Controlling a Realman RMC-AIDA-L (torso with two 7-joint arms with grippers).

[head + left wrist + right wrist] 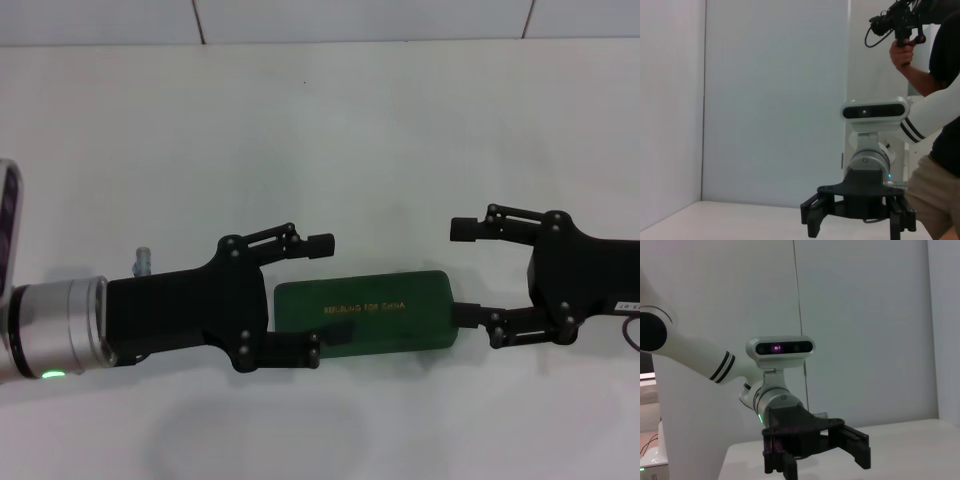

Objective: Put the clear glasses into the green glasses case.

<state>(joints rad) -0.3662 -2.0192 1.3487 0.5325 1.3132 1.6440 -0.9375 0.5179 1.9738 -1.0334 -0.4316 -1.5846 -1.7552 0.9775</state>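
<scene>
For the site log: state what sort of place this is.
Likely a robotics lab or data-recording room: a bare white table holding only the green glasses case, plain white wall panels, and a person filming with a handheld camera rig.

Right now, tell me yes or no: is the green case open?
No, the green case lies shut on the table, its lid with gold lettering facing up between the two end effectors.

The green glasses case (368, 311) lies shut on the white table (330, 130), gold lettering up. My left gripper (318, 297) hovers above its left end with fingers spread wide; my right gripper (462, 272) does the same at its right end, the nearer fingertip clear of the case.
</scene>
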